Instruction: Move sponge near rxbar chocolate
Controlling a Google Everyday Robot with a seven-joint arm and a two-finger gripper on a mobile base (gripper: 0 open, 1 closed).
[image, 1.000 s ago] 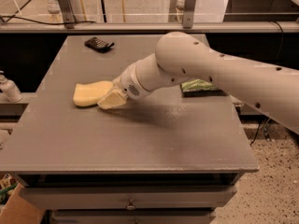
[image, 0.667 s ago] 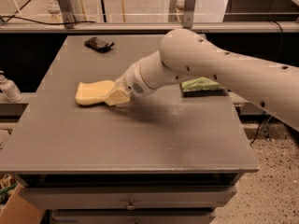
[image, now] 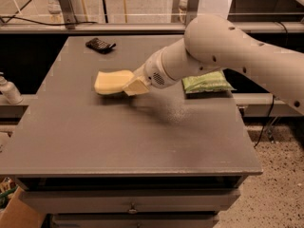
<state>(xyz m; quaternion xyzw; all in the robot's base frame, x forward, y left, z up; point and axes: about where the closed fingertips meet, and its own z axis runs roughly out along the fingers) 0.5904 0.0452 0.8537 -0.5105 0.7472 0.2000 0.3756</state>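
The pale yellow sponge (image: 111,81) hangs a little above the grey table (image: 128,137), left of its middle. My gripper (image: 133,86) is at the sponge's right end and is shut on it; the white arm reaches in from the right. The rxbar chocolate (image: 99,45), a small flat black bar, lies at the table's far left, beyond the sponge and apart from it.
A green chip bag (image: 205,82) lies at the table's right edge, partly behind my arm. A white bottle (image: 8,90) stands off the table's left side. Railings and a cable run behind the table's far edge.
My gripper has carried the sponge toward the far side of the table, closer to the black bar, and lifted it slightly.
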